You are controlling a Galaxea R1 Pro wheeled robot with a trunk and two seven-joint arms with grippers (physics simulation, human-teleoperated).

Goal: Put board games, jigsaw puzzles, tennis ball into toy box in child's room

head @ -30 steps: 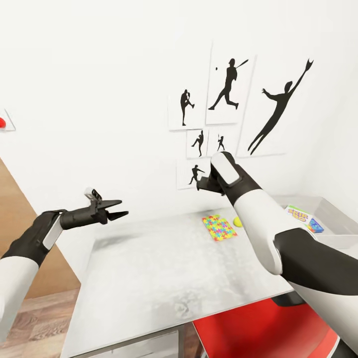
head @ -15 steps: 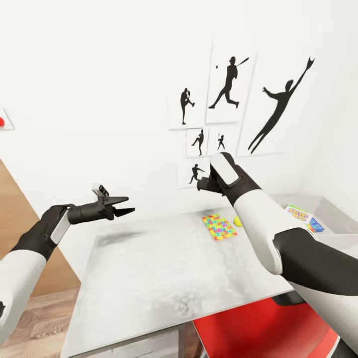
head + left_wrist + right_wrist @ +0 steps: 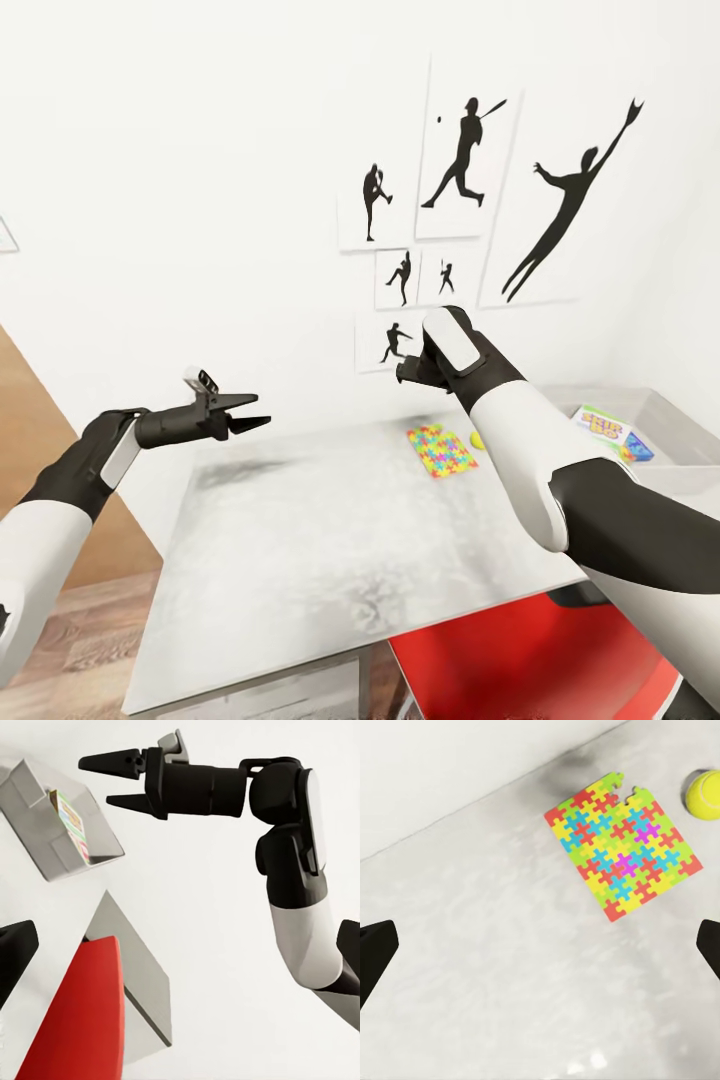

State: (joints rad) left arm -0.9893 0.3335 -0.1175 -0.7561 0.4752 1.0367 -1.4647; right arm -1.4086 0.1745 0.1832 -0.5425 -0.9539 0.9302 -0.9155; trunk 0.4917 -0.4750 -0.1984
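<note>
On the table [image 3: 330,540] we saw one jigsaw puzzle [image 3: 441,449] lying flat near the far edge, with the tennis ball [image 3: 477,440] just beside it toward the toy box [image 3: 668,412]. The toy box stood at the table's far right end, and in it lay the SKIP-BO game [image 3: 598,423] with a blue game box [image 3: 635,448] partly showing next to it; we could not tell what else it held.

Our right gripper [image 3: 408,369] hung in the air above the table, farther from the wall than the puzzle; its fingertips [image 3: 376,949] stood wide apart at either side of the right wrist view, gripping nothing, with the puzzle and ball lying between them farther off. Our left gripper [image 3: 250,413] was raised over the table's left far corner, fingers wide open and empty, touching nothing.

Below the table's near edge we saw a red seat [image 3: 520,660], and black sports silhouettes [image 3: 455,200] hung on the white wall
</note>
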